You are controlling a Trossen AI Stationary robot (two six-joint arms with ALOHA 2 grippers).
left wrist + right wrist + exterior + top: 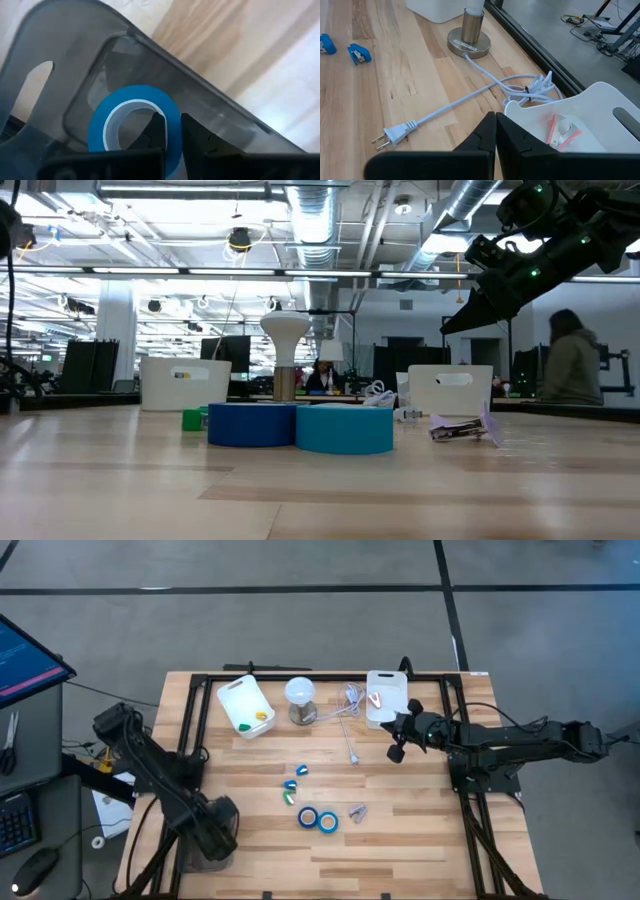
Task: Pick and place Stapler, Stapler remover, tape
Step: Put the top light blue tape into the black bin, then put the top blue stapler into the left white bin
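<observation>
My left gripper [172, 132] points down into a grey see-through bin [60, 55] at the table's near left corner [190, 862], shut on a blue tape roll [102, 117]. Two more blue tape rolls [308, 818] [328, 823] lie flat on the table's middle, touching each other. A small metal stapler remover [357, 811] lies just right of them. Small blue staplers [300, 770] [290, 785] lie farther back. My right gripper [395, 750] hangs shut above the table beside a white bin [385, 690], holding nothing. My left gripper pinches the tape roll's wall [172, 117] between its fingers, one finger [159, 131] inside the centre hole and the other [194, 137] outside. The fingers come from above, pointing down. The roll sits level inside the grey bin; whether it touches the bin's floor I cannot tell.
A second white bin [245, 705] with small yellow and green bits stands at the back left. A white lamp [301, 700] stands between the white bins, its cord and plug [395, 134] trailing over the wood. A red-and-white thing [560, 132] lies in the right white bin.
</observation>
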